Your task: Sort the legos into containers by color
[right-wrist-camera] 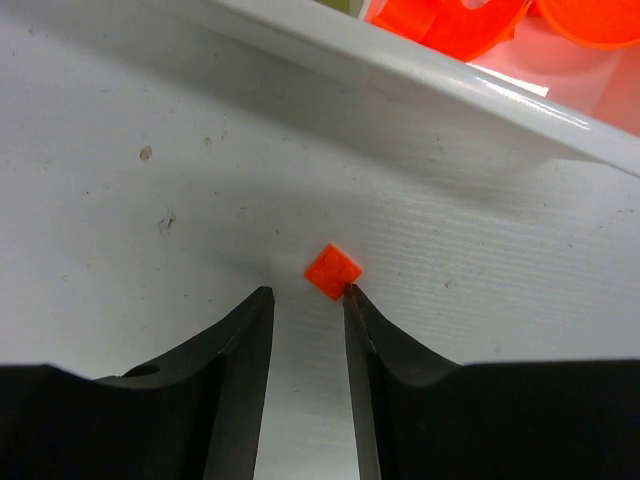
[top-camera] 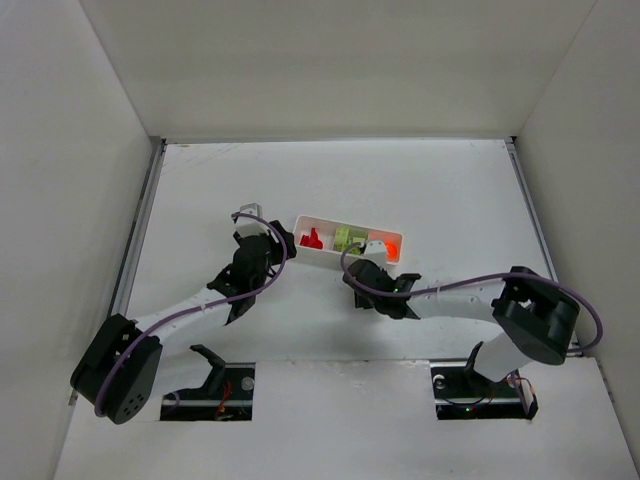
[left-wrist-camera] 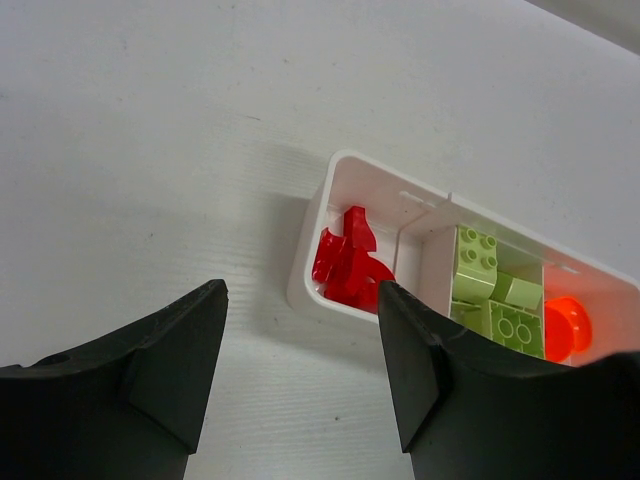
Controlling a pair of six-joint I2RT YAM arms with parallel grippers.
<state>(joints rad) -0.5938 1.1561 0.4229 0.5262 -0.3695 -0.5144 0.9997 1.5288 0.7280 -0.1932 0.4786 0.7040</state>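
Observation:
A tiny orange lego (right-wrist-camera: 333, 270) lies flat on the table in front of the white tray's near wall (right-wrist-camera: 400, 62). My right gripper (right-wrist-camera: 306, 293) is open by a narrow gap with nothing between its jaws; its right fingertip (right-wrist-camera: 351, 296) touches the brick's near corner. The tray (top-camera: 325, 254) holds red legos (top-camera: 313, 240) in its left container, lime green ones (top-camera: 348, 238) in the middle and orange ones (top-camera: 386, 246) on the right. My left gripper (left-wrist-camera: 300, 290) hangs open and empty just left of the tray (left-wrist-camera: 303, 275), near the red legos (left-wrist-camera: 350, 265).
White walls enclose the table on three sides. In the top view my right gripper (top-camera: 353, 271) sits at the tray's near side and my left gripper (top-camera: 278, 240) at its left end. A small metal bracket (top-camera: 245, 211) is fixed on top of the left gripper.

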